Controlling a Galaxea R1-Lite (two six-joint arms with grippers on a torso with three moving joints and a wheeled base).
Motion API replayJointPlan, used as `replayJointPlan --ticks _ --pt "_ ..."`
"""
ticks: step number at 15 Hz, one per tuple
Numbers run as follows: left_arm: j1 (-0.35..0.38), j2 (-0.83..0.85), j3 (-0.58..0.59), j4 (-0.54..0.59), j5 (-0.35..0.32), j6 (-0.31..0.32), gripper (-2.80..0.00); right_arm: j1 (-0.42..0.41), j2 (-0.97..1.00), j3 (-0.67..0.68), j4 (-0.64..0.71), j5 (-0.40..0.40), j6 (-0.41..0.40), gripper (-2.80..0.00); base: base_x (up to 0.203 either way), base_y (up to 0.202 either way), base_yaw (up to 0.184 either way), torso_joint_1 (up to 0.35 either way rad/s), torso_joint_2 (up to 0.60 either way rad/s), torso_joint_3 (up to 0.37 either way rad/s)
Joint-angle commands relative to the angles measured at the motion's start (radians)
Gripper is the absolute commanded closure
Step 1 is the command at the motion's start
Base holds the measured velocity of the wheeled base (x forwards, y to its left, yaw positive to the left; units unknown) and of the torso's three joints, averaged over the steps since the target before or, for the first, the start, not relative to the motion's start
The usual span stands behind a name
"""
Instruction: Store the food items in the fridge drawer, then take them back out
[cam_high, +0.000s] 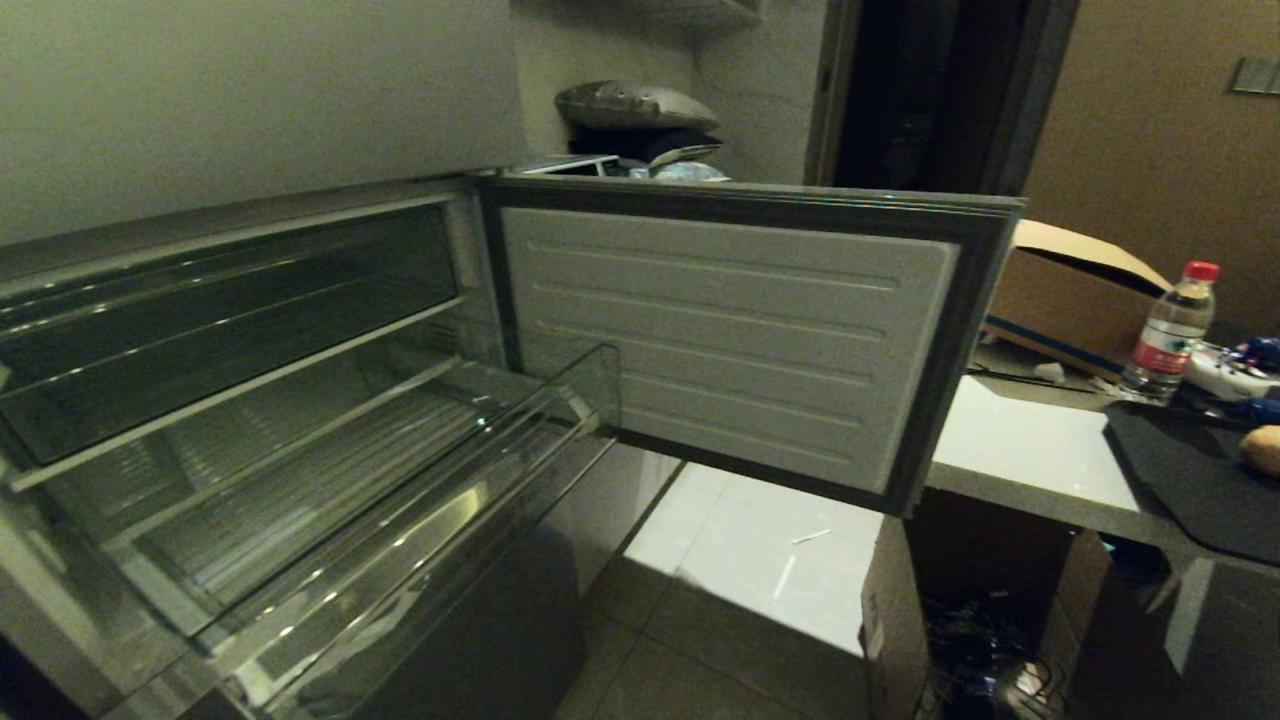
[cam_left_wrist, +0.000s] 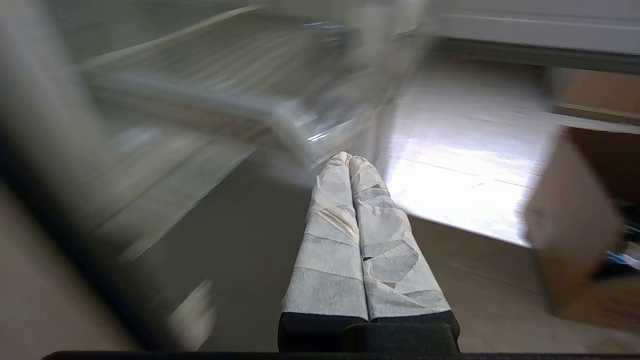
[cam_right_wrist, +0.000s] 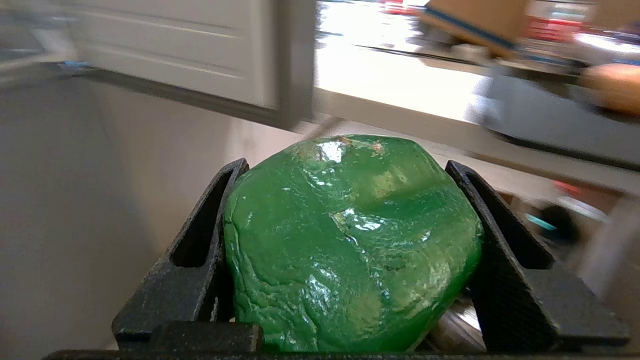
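Head: fridge drawer (cam_high: 400, 500) pulled out, nothing in it, door open, neither arm in view. Left wrist: left gripper (cam_left_wrist: 350, 159) jaws pressed together, empty, moving near the drawer's corner. Right wrist: right gripper (cam_right_wrist: 350, 170) jaws clamped on a glossy green food item (cam_right_wrist: 350, 240) beside the door; storing step, next carry over the front lip and release.

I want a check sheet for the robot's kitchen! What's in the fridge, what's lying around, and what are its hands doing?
Surface: fridge drawer pulled out, nothing seen inside.
Job's things: green pepper in the right gripper.
Clutter: water bottle, cardboard box, dark mat on the counter.
Grippers: right gripper clamps the pepper; left gripper shut, empty.
Cables: tangle under the counter.
Surroundings: fridge door open; tiled floor.
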Motion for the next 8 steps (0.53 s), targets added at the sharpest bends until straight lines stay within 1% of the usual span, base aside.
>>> replayJointPlan --ticks 1,8 --pt "0.0 0.002 0.0 -0.001 0.0 0.0 0.0 0.0 -0.001 0.031 -0.001 -0.001 0.006 0.0 -0.002 -0.006 0.174 -0.007 0.01 0.007" --pt "0.0 0.002 0.0 -0.001 0.0 0.0 0.0 0.0 -0.001 0.031 -0.001 -0.003 0.009 0.0 0.002 -0.008 0.176 0.003 0.0 0.001"
